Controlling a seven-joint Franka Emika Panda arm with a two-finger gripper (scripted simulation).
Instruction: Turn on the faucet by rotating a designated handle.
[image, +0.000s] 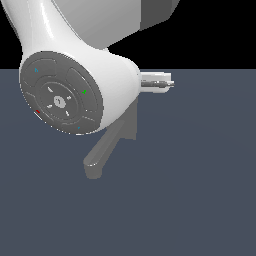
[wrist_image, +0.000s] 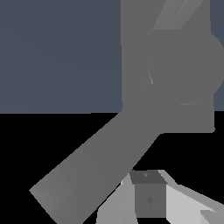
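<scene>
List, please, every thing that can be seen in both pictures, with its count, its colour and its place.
faucet: one, dull grey, mostly hidden behind the arm in the exterior view.
spout: one, thick grey bar, slanting down from below the arm.
round hub: one, grey, on the faucet's plate.
floor: one, dark blue-grey, under everything.
robot arm: one, white with a grey disc, close to the exterior camera.
gripper: one, white and grey; state unclear.

Both renders are evenly and softly lit, with no cast shadows on the table. The arm's white shell shows a mild sheen near its upper edge. Edges look slightly jagged and soft. The faucet appears flat grey, barely shaded. Backgrounds beyond are pure black.
</scene>
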